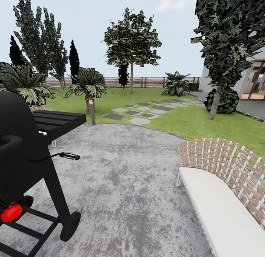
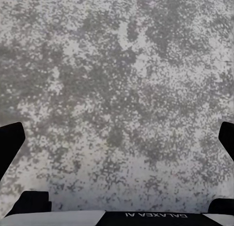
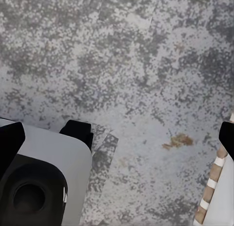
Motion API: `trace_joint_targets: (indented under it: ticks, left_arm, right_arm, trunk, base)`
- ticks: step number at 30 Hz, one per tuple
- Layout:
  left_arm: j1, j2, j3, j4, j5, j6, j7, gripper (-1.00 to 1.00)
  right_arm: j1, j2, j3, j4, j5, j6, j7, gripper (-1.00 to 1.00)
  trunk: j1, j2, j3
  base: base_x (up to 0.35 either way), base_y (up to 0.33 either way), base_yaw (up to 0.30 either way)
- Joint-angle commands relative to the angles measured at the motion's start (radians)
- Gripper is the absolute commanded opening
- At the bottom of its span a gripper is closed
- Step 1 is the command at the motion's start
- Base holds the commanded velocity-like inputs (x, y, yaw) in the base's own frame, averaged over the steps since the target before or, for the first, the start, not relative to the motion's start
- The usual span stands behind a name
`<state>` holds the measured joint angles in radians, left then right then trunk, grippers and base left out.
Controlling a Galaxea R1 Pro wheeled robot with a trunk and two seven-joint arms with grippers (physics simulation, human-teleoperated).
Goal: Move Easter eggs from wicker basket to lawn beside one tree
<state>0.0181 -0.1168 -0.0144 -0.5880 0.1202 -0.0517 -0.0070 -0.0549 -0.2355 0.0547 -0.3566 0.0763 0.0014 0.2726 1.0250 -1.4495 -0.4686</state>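
Observation:
The Easter eggs and the wicker basket are out of view. In the head view the green lawn [image 1: 176, 118] spreads beyond the grey patio. A tree [image 1: 131, 74] with a pale straight trunk and a leafy crown stands far back near the fence. My left gripper [image 2: 117, 141] hangs open over speckled grey paving, its dark fingers [image 2: 9, 145] far apart with nothing between them. My right gripper [image 3: 117, 138] is open too, over the same paving, and holds nothing.
A black grill [image 1: 25, 153] on wheels stands close at the left. A woven chair [image 1: 224, 165] with a white cushion is close at the right. Stepping slabs [image 1: 147, 111] cross the grass. A short palm [image 1: 89, 89], dark trees and a house [image 1: 254, 80] ring the lawn.

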Motion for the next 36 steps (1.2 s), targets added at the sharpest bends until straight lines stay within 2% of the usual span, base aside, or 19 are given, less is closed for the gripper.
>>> trace_joint_targets:
  ticks: [1,13,36]
  left_arm:
    - [0.0,0.0,-0.001,-0.001,0.01,-0.002,-0.001,1.0]
    - [0.001,0.0,-0.001,-0.001,0.01,-0.002,-0.001,1.0]
    - [0.001,0.0,-0.001,-0.001,0.012,-0.009,-0.001,1.0]
  right_arm:
    - [0.0,-0.001,0.005,-0.001,0.008,0.0,0.0,1.0]
    - [0.0,-0.001,0.007,-0.001,0.008,0.0,0.0,1.0]
    - [0.0,-0.001,0.004,0.0,0.008,0.0,0.0,1.0]
  trunk:
    - [0.0,0.0,-0.001]
    - [0.0,0.0,-0.001]
    - [0.0,0.0,-0.001]
  base:
    - [0.19,-0.008,0.0]
    - [0.261,-0.002,0.0]
    - [0.014,0.0,0.0]
